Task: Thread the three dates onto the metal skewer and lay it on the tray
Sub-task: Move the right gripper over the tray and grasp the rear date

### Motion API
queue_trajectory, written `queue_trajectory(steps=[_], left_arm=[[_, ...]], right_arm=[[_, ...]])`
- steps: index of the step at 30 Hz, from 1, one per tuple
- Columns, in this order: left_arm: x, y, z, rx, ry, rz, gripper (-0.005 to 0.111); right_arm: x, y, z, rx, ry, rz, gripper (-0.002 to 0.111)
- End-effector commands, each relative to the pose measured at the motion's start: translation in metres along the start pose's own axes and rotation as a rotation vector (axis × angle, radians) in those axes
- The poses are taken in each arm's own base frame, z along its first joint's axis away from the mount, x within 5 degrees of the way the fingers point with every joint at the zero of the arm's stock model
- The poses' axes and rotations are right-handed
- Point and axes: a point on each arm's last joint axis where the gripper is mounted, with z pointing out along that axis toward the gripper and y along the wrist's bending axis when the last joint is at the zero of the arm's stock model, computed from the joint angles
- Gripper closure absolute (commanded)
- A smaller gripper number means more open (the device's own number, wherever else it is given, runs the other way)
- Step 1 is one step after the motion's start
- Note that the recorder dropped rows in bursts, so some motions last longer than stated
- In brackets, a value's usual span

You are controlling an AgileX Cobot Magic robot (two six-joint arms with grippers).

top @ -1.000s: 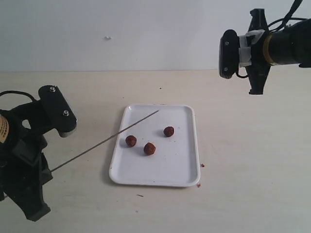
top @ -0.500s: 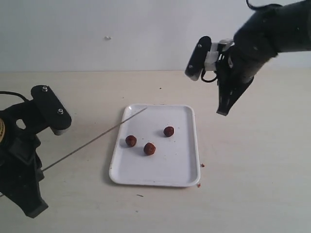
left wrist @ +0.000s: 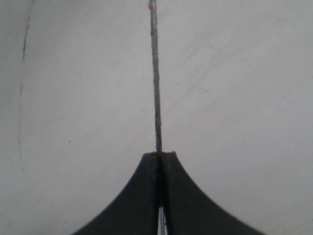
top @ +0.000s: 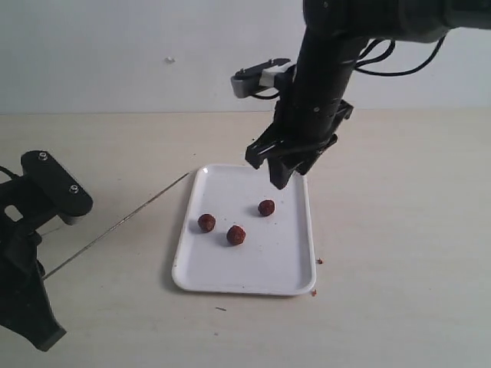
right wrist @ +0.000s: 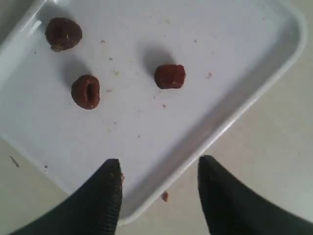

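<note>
The white tray lies mid-table with the three dates loose on it: one toward the far right, one at the left, one between them. In the right wrist view the same dates rest on the tray. My right gripper hangs open over the tray's far edge, empty. At the lower left, my left gripper is shut on the metal skewer. Its tip stops just left of the tray's far left corner.
Reddish crumbs lie on the table by the tray's right near corner, one crumb showing beside the rim. A dark speck sits in front of the tray. A pale wall closes the back.
My right arm swung in from the upper right and came down over the tray's far side. My left gripper drew the skewer back leftward, so its tip left the tray.
</note>
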Motion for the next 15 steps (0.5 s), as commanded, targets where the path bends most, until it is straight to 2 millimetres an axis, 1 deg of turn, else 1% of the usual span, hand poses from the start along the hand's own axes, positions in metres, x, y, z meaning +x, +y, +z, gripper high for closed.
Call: queue_trajectory(steps=[1,2,8,13,15], left_arm=[[0.000,0.002,-0.001,-0.010,-0.014,-0.018,0.107],[0.000,0.001,-0.001,-0.009,-0.016,-0.018,0.107],[-0.001,0.001,-0.001,-0.004,-0.032,-0.026,0.107],[-0.001,0.001,-0.001,-0.002,-0.032,-0.028,0.107],[-0.002,0.001,-0.001,-0.002,-0.034,-0.028,0.107]], right_arm=[[-0.015,0.001,0.027,-0.007,0.026,-0.001,0.056],[-0.018,0.000,0.036,-0.009,0.036,0.000,0.056],[-0.035,-0.008,0.063,0.016,0.018,-0.062,0.056],[-0.041,-0.011,0.077,0.017,0.022,-0.096,0.056],[-0.040,-0.012,0.088,0.018,0.034,-0.106,0.056]])
